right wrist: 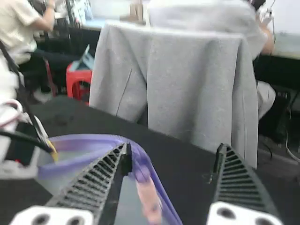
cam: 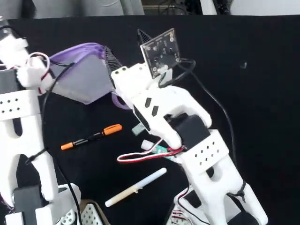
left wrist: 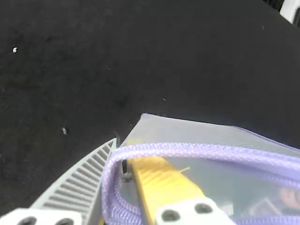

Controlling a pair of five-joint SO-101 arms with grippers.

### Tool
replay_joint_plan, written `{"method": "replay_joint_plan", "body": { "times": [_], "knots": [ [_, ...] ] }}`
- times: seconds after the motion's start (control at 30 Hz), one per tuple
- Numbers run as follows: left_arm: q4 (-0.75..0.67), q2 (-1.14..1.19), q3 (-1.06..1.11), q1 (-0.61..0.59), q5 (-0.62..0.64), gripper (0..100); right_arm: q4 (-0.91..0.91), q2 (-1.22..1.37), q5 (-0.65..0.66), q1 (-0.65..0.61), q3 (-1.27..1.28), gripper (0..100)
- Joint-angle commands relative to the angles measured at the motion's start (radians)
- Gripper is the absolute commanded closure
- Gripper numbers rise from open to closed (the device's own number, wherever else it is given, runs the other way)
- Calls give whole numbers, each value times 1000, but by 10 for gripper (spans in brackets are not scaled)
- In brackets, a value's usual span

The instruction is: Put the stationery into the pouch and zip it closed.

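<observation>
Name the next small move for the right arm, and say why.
Probably swing the right claw back from the pouch and down over the orange marker. It is open and holds nothing, the left claw grips the pouch's purple rim, and the marker and the white pen lie on the table.

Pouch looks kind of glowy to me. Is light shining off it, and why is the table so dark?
High view: the pouch is pale and see-through, with no glare spot; the table itself is black, so shadows hardly show. Left wrist view: soft light on the pouch's clear side. Right wrist view: the room behind is bright, the table dark.
</observation>
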Motion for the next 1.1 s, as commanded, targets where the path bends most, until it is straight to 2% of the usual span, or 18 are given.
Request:
{"method": "replay_joint_plan", "body": {
  "times": [0.0,0.07,0.2,0.3,0.47,0.67,0.83,1.07],
  "knots": [
    [-43,17,-2,-99,-14,972,64,-51,74,8,-74,727],
    [-55,17,-2,-140,-15,972,121,-48,169,-29,-77,727],
    [-61,17,-21,-222,-58,972,224,-44,474,-98,-96,727],
    [-80,17,-33,-288,-61,972,305,-44,598,-135,-96,727],
    [-123,17,-35,-389,-74,972,397,7,646,-224,-97,727],
    [-127,17,-62,-453,-101,972,493,222,727,-267,-70,727],
    [-133,17,-62,-460,-103,972,460,374,818,-282,-7,727],
    [-132,17,-61,-455,-104,972,384,591,836,-368,5,727]
  ]
}}
